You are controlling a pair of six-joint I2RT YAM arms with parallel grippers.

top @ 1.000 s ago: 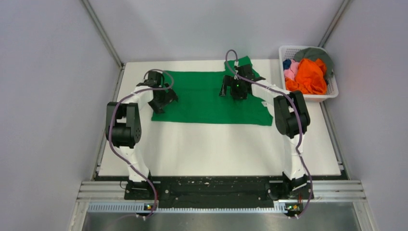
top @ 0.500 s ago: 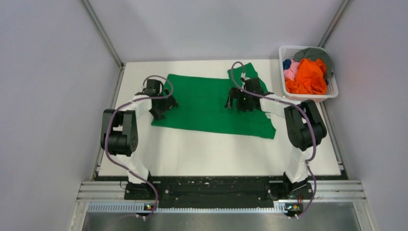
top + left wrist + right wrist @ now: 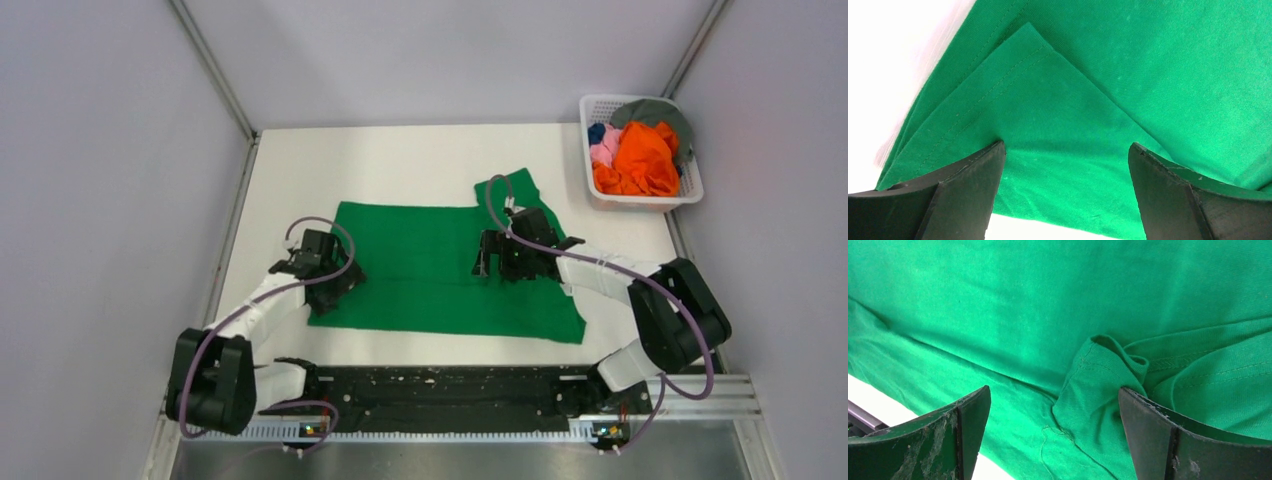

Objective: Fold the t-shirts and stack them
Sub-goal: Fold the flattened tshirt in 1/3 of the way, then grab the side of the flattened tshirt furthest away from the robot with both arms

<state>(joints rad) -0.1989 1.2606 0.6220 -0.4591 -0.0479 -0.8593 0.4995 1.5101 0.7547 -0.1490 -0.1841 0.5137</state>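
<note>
A bright green t-shirt lies flat on the white table, one sleeve sticking out at the back. My left gripper is low over its left edge, jaws open, and the cloth there is doubled into a pointed corner. My right gripper is low over the right half, open too, with a small bunched fold by its right finger. Green cloth fills the gap of the left gripper and of the right gripper, gripped by neither. More t-shirts, orange, pink and grey, are heaped in the basket.
The white lattice basket stands at the back right corner of the table. A black rail with both arm bases runs along the near edge. Grey walls close in left, right and behind.
Both arms have drawn back toward the near edge, and the green t-shirt has slid that way with them. Both sets of jaws stayed open.
</note>
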